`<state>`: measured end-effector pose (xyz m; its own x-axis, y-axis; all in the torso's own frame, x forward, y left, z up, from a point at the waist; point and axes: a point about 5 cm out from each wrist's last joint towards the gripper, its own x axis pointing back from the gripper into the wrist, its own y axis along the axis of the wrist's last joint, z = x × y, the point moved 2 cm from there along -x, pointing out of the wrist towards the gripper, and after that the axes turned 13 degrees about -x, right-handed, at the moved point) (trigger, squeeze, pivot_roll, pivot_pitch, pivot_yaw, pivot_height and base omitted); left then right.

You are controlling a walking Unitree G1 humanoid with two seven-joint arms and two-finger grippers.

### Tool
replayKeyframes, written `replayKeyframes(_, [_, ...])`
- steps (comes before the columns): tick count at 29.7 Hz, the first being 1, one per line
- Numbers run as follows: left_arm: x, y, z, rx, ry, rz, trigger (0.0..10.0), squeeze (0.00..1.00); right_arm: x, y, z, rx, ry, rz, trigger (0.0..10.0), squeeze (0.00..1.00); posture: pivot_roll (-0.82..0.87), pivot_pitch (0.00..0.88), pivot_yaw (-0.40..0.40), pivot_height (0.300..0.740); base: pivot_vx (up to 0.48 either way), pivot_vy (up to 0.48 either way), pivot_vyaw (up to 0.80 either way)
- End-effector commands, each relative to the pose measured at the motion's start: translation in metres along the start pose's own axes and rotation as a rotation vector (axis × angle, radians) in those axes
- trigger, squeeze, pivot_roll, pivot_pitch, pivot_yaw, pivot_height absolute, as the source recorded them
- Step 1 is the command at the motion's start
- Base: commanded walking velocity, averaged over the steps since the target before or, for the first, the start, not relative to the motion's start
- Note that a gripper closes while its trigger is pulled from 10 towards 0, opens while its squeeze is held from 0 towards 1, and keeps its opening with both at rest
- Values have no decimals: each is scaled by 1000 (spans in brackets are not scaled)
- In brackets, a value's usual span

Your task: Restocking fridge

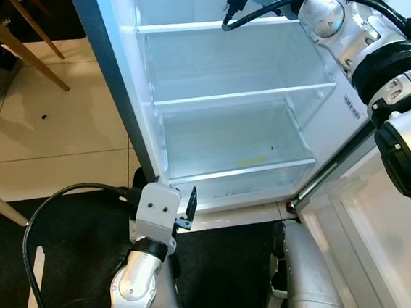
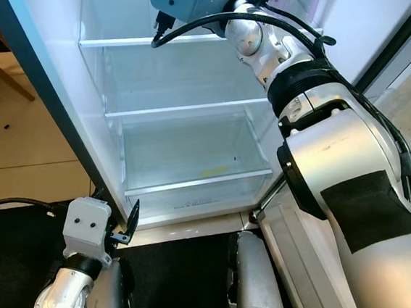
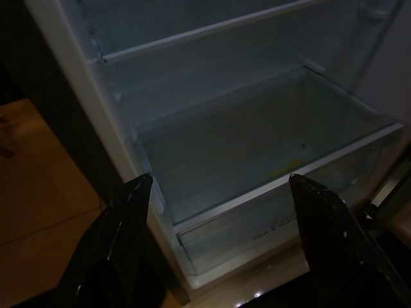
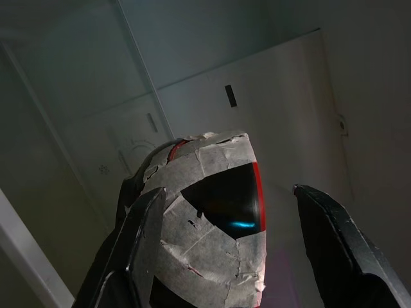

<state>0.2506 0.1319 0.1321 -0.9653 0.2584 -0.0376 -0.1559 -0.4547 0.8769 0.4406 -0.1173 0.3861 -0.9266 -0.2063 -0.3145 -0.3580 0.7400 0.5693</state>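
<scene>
The fridge [image 1: 231, 195] stands open before me, its lower glass shelves [image 1: 243, 96] and bottom drawer [image 1: 240, 171] bare. My right arm's wrist [image 2: 191, 2] reaches up to the upper shelf level. In the right wrist view my right gripper [image 4: 229, 190] is open around a dark round container [image 4: 212, 250] wrapped in grey tape with a red band. The container rests against one finger [image 4: 138, 250], and a gap separates it from the other finger [image 4: 334, 250]. My left gripper [image 3: 218, 186] hangs low before the bottom drawer [image 3: 270, 186], open and holding nothing.
The fridge door [image 1: 378, 246] swings out at my right. Wooden chair legs [image 1: 28, 47] and a slippered foot [image 1: 0, 75] stand on the tiled floor at the left. A black mat [image 1: 75, 239] with a black cable [image 1: 33, 221] lies under me.
</scene>
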Motion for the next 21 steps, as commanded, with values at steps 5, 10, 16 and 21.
replayKeyframes(5, [1, -7, -5, 0, -31, 28, 10000, 0, 3, -8, 19, -21, 108, 21, 10000, 0, 185, 264, -106, 553, 0, 0, 0])
replayKeyframes(10, [-1, -7, -5, 0, -34, 24, 10000, 0, 6, -11, 40, -84, 222, 25, 10000, 0, 181, 267, -103, 553, 0, 0, 0])
replayKeyframes(16, [-2, -7, -6, -1, -39, 24, 10000, 0, 6, -13, 41, -85, 213, 31, 10000, 0, 177, 270, -102, 553, 0, 0, 0])
replayKeyframes(21, [-2, -7, -7, 0, -38, 24, 10000, 0, 4, -11, 30, -106, 157, 27, 10000, 0, 179, 269, -105, 553, 0, 0, 0])
